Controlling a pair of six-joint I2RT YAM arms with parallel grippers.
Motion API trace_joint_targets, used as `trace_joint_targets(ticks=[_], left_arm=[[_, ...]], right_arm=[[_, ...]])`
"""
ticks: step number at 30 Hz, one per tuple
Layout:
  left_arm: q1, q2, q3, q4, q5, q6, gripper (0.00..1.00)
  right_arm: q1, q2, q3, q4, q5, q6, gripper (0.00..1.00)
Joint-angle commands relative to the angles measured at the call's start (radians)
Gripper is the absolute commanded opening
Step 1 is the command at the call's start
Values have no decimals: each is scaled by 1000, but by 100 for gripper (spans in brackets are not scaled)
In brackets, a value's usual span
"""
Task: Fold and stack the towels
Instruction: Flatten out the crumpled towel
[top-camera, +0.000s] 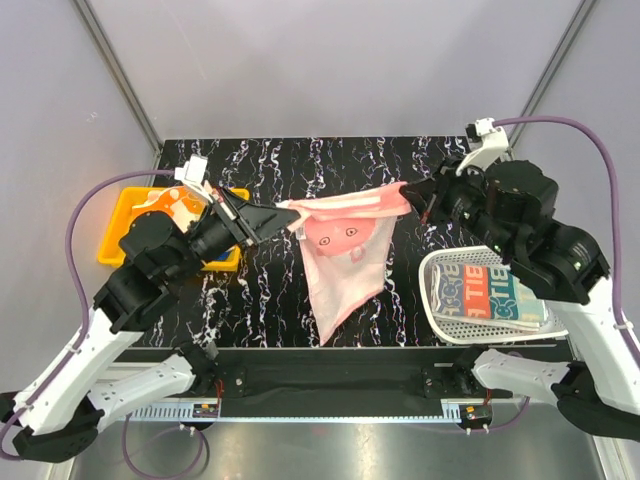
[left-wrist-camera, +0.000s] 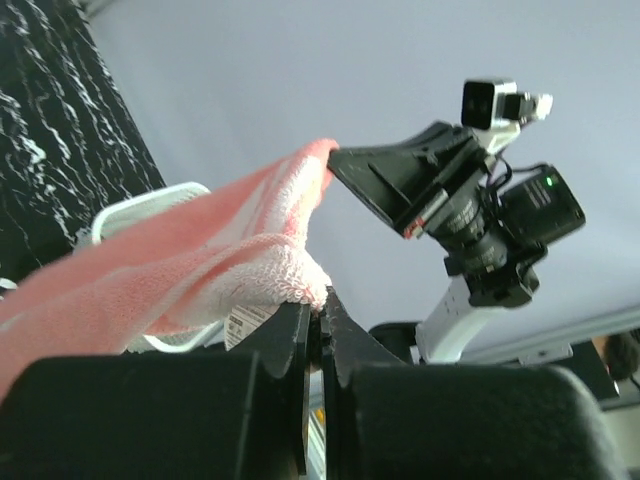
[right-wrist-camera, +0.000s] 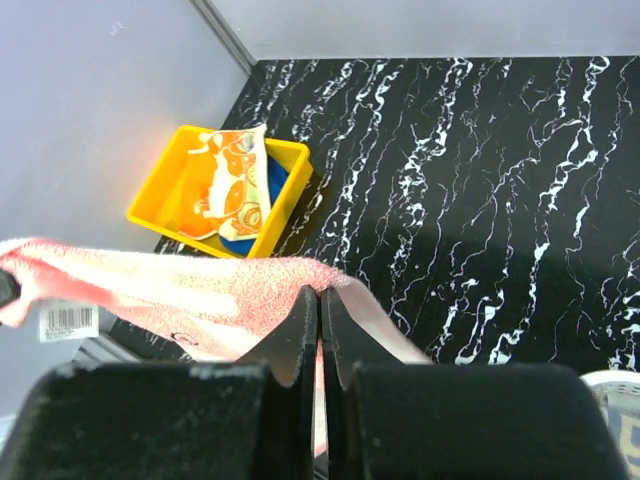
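- Left pincer (top-camera: 283, 217): clenched on one top corner of the pink towel (top-camera: 345, 240), left of centre in the top view.
- Same left pincer (left-wrist-camera: 322, 300) in the left wrist view: jaws pressed together at lower centre, pink terry bunched just above the tips.
- Right pincer (top-camera: 408, 195): clenched on the opposite top corner, right of centre in the top view.
- Same right pincer (right-wrist-camera: 319, 300) in the right wrist view: jaws shut at lower centre, with the towel edge between them.
- Pink towel: stretched between both pincers over the worktop (top-camera: 260, 165), top edge nearly level. Remainder hanging to a point toward lower centre of the top view, with darker printed marks near the middle. Contact of the low tip with the worktop: cannot tell.
- Barcode label (right-wrist-camera: 68, 322): attached at the towel edge, lower left of the right wrist view.
- Yellow tray (top-camera: 110, 235): on the worktop at the left of the top view, partly behind the left arm. Contents: orange cartoon-printed towel (right-wrist-camera: 232, 185) lying on a blue towel (right-wrist-camera: 275, 185).
- White mesh basket (top-camera: 440, 300): lower right of the top view, partly under the right arm. Contents: teal, orange and white printed towel (top-camera: 495, 298).
- Worktop: black with white veining.
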Motion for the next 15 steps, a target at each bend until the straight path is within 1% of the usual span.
trace_joint_targets(ticks=[1,2,3,4,5,6,7,8,9,10,11,12,13,14,15], left_arm=[[105,41,-33,46,-9,-69,0],[182,70,-68,121,25,-107,0],[220,98,-117,151,83,-122,0],[288,128,-139,207,109,-150,0],[319,208,-162,253,166,-161,0],[349,253,-179,293,184,-172,0],[399,300,-206,385,198,-182,0],[425,364,-209,436,227,-181,0],[447,492,-199,465,235,-179,0],[490,583,-156,526,250,-178,0],[508,669,-109,563,305,-166,0],[524,854,-52,576,336,-156,0],[548,936,0,621,362,-162,0],[557,1015,113,655,411,-169,0],[565,1100,175,662,433,-172,0]], right_arm=[[-7,103,-11,52,48,-28,0],[-27,126,-37,69,47,-30,0],[-52,151,-51,112,26,-34,0],[-94,204,-66,142,-67,-30,0],[-181,235,-109,178,-121,-27,0],[-226,269,-126,252,-215,-30,0],[-257,357,-138,290,-249,-36,0],[-312,408,-146,326,-269,-42,0],[-342,462,-140,401,-339,-51,0],[-368,582,-129,444,-387,-48,0],[-397,652,-74,475,-418,-41,0],[-433,725,-21,480,-441,-32,0],[-448,860,33,477,-452,-33,0],[-458,923,146,474,-458,-31,0],[-474,982,205,450,-470,-27,0]])
